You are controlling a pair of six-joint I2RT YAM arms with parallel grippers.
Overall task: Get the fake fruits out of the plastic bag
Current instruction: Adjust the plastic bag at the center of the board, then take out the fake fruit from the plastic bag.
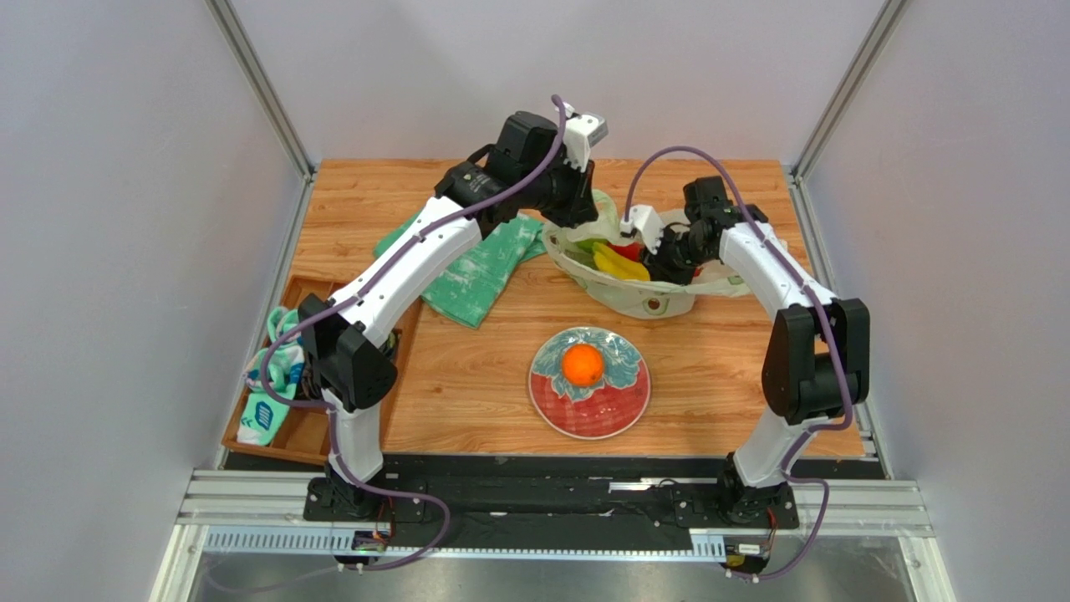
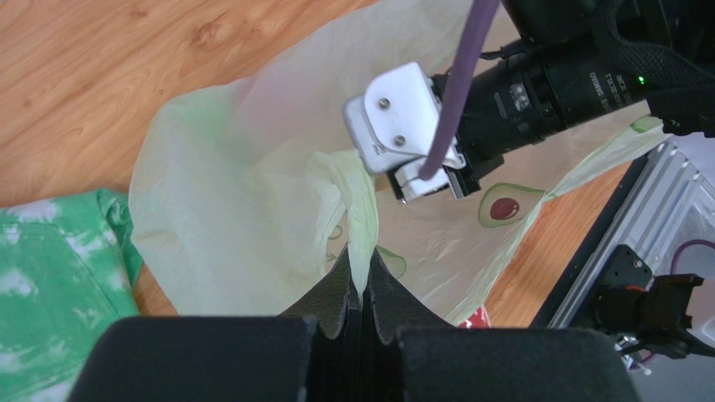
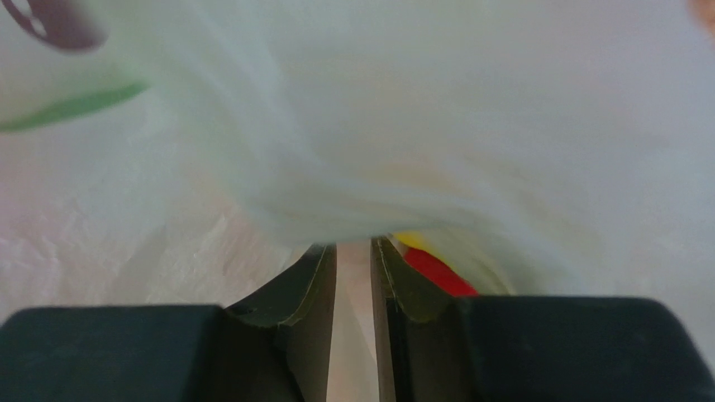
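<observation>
Top view: the bag (image 1: 628, 291) lies at the table's (image 1: 703, 376) far middle with bananas (image 1: 618, 262) inside, and the orange (image 1: 582, 365) sits on a plate (image 1: 616, 408).

Left wrist: the left gripper (image 2: 361, 270) is clamped on a bag fold.

Right wrist: the right gripper (image 3: 353, 253) is inside the bag, its fingers narrowly apart. Whether it grips anything cannot be told. A red fruit (image 3: 436, 272) lies beside it.
</observation>
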